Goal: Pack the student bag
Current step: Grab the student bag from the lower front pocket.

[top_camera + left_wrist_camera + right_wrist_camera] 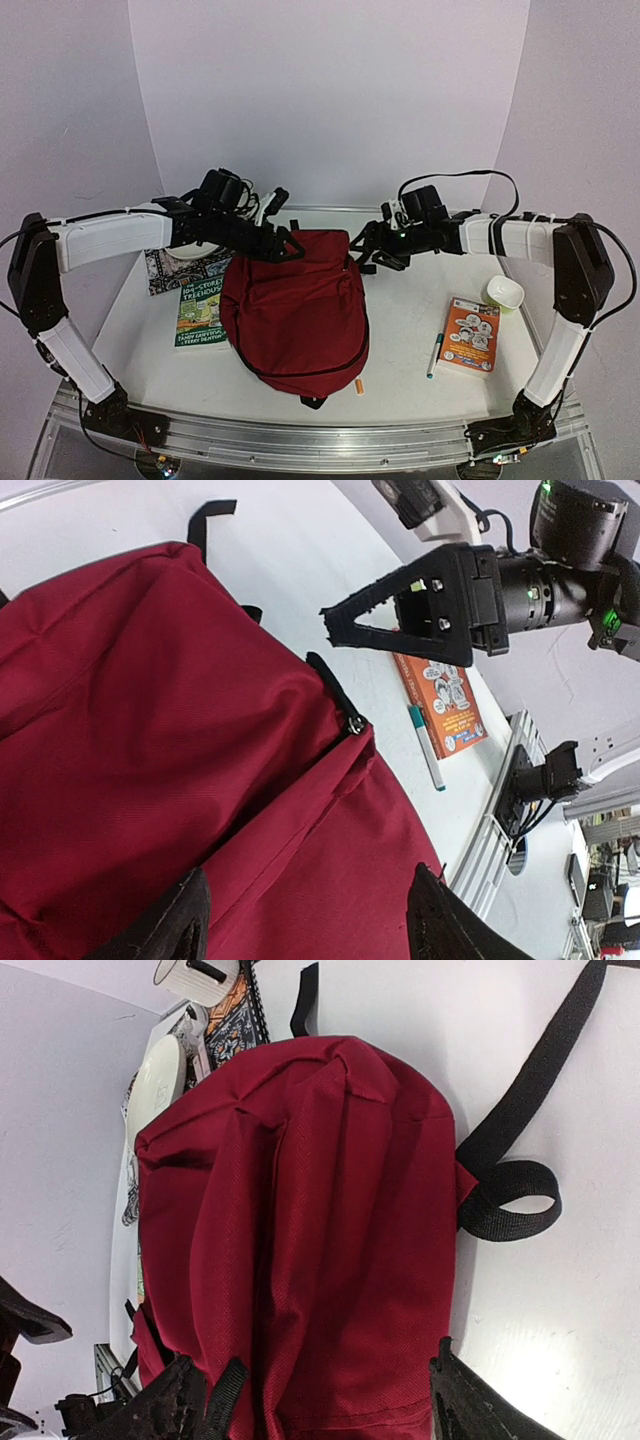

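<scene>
1. The bag (295,310) lay flat in the middle of the table (420,370), its top end pointing away from the arm bases.
2. The left gripper (300,925) hung over the bag's far left part, jaws wide, with red cloth showing between its fingers.
3. The right gripper (310,1405) stood at the far right edge, jaws wide too and gripping nothing.
4. Whether either one touched the cloth could not be told.

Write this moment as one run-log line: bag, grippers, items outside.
student bag: lying on table | left gripper: open, over bag | right gripper: open, at bag's top | outside: orange book, pen, green book
</scene>
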Controlling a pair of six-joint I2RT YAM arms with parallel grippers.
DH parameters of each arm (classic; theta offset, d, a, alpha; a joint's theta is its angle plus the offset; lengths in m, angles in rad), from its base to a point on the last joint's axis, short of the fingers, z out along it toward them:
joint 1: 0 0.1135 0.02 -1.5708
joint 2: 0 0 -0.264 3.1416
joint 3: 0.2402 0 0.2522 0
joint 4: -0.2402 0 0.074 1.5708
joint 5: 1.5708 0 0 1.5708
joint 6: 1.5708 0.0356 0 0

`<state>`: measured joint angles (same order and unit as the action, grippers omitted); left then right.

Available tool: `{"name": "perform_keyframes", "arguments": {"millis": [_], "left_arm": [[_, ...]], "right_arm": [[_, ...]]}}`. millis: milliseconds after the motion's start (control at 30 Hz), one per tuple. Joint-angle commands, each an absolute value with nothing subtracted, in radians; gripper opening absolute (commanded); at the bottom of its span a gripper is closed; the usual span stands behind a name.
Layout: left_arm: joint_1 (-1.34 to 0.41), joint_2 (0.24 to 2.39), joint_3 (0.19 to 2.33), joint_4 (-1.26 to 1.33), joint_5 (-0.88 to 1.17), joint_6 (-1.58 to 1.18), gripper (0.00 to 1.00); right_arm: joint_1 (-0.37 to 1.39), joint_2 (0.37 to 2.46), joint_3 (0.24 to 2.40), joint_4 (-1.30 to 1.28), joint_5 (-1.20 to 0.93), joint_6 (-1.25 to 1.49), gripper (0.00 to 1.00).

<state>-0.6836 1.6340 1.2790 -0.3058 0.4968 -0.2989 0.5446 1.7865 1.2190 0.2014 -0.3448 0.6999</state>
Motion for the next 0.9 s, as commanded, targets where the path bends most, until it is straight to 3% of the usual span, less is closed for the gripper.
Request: {"name": "perform_keyframes", "arguments": {"millis": [0,867], "left_arm": [[-0.714,1.689,1.366,-0.275,0.521,-0.294,0.66],[-0.760,1.975,1.607,-0.256,0.641,-0.392,0.47]], "right_arm": [[0.543,1.753,1.163,0.189,-0.349,0.715,0.73],[0.627,1.815,1.134,0.353,-0.471,0.753,0.65]]}}
